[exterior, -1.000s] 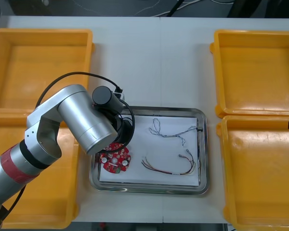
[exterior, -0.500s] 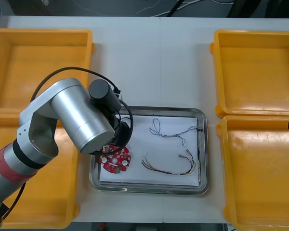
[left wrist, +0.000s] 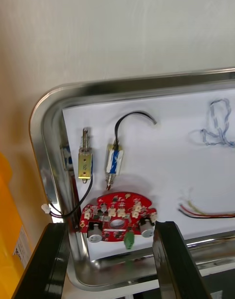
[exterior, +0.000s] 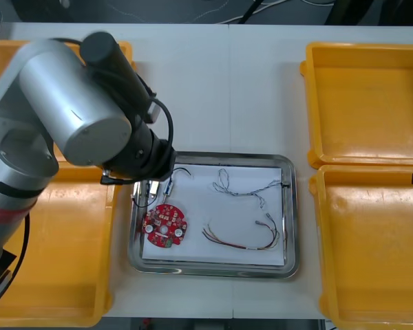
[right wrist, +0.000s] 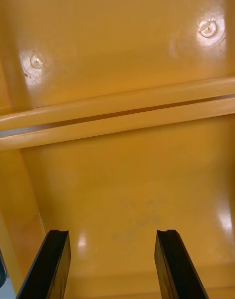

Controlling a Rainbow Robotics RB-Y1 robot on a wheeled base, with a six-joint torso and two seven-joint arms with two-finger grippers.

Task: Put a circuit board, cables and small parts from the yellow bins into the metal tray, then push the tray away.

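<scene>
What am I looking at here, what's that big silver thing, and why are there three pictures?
It's a two-armed robot working at a table. One picture looks down from above: the silver shape is its left arm, reaching to a metal tray that sits between yellow bins. The other two come from cameras on the wrists, with black fingers rising from the bottom. The left gripper is open above the tray, holding nothing. The right gripper waits open over a bin. In the tray lie a red circuit board, a blue and white cable, a red and yellow cable, a black cable and small metal parts.
</scene>
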